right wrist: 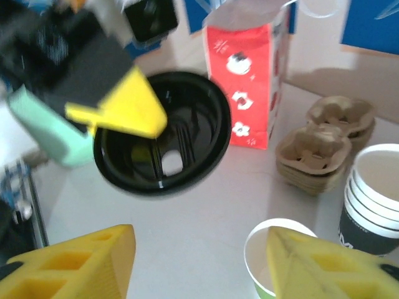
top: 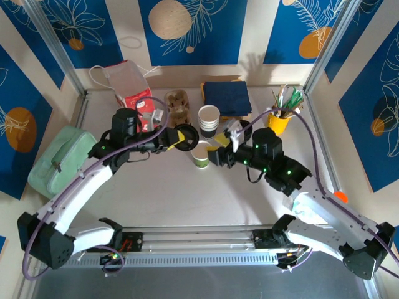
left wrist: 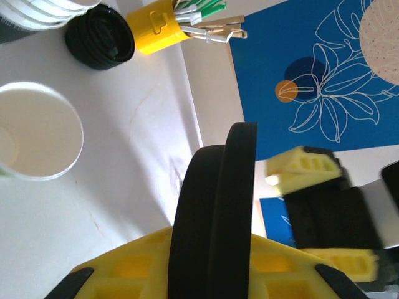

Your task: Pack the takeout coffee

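— How far along are you?

— Early, I judge. Nearest me, my right pincer stands released at three o'clock of the takeout coffee, gripping nothing. The coffee cup stands upright mid-table, its mouth open, no lid on it.

— And the lid?

— Just beyond, at the cup's eleven o'clock and off the table, my left pincer is clenched on the black lid by its rim, lid tilted on edge.

— What's left?

— Nearly everything: press the lid on, then set the cup in a carrier or the red bag, farther off at eleven and ten o'clock. Which one, I can't tell.
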Available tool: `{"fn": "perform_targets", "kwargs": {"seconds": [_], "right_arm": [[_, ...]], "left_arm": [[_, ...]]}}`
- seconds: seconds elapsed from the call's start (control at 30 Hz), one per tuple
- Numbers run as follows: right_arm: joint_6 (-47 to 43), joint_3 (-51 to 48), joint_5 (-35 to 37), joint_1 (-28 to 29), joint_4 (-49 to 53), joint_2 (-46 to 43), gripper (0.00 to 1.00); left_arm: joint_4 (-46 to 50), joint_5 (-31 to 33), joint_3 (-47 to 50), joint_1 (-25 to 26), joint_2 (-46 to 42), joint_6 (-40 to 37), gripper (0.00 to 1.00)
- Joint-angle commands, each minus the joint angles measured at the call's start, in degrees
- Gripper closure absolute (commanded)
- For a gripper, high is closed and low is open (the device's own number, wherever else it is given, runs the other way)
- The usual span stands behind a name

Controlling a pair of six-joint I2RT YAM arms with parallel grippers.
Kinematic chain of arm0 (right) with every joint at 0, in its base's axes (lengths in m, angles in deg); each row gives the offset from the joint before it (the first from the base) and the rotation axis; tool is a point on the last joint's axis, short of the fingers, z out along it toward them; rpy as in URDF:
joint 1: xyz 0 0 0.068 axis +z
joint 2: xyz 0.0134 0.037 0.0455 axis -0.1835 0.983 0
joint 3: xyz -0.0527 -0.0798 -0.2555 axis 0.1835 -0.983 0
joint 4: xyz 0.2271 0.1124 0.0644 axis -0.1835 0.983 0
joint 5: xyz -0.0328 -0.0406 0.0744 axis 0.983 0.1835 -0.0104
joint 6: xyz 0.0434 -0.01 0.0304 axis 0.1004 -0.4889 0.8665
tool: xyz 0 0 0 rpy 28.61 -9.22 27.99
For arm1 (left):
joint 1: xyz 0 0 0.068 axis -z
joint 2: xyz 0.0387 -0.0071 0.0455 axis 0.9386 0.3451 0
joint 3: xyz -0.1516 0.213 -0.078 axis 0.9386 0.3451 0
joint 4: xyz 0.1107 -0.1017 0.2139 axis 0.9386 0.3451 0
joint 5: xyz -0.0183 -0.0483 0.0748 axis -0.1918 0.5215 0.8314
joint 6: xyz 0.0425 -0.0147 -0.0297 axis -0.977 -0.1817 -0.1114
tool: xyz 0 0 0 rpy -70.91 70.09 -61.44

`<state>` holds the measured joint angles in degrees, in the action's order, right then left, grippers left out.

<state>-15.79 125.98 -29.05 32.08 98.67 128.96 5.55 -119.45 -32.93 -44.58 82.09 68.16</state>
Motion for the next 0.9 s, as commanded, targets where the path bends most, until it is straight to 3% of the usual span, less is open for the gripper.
{"fn": "perform_targets", "kwargs": {"seconds": [0.0, 0.13, 0.27, 0.37, 0.57, 0.87], "right_arm": [[-13.7, -2.0, -3.4, 2.1, -2.1, 0.5, 0.39], [-24.9, -7.2, 3.8, 9.4, -8.8, -0.5, 0.38], [-36.2, -12.4, 4.2, 13.8, -15.6, -1.6, 0.37], [-42.1, -15.0, 9.6, 17.2, -20.7, -0.9, 0.37], [-45.3, -14.1, 18.9, 20.4, -27.3, 3.2, 0.39], [-47.4, -13.2, 21.3, 23.2, -31.7, 7.1, 0.48]], "left_arm": [[7.5, -3.7, 1.5, -1.9, -3.3, 2.6, 0.82], [16.5, -4.0, 0.9, -2.7, -4.9, 2.8, 0.83], [22.5, -4.2, 0.3, -2.8, -5.9, 1.9, 0.84], [26.6, -2.4, -0.6, -2.8, -7.0, 1.2, 0.84], [28.6, -2.8, 0.4, -2.7, -8.3, 2.2, 0.84], [31.6, -2.8, 0.7, -2.7, -8.3, 2.6, 0.84]]}}
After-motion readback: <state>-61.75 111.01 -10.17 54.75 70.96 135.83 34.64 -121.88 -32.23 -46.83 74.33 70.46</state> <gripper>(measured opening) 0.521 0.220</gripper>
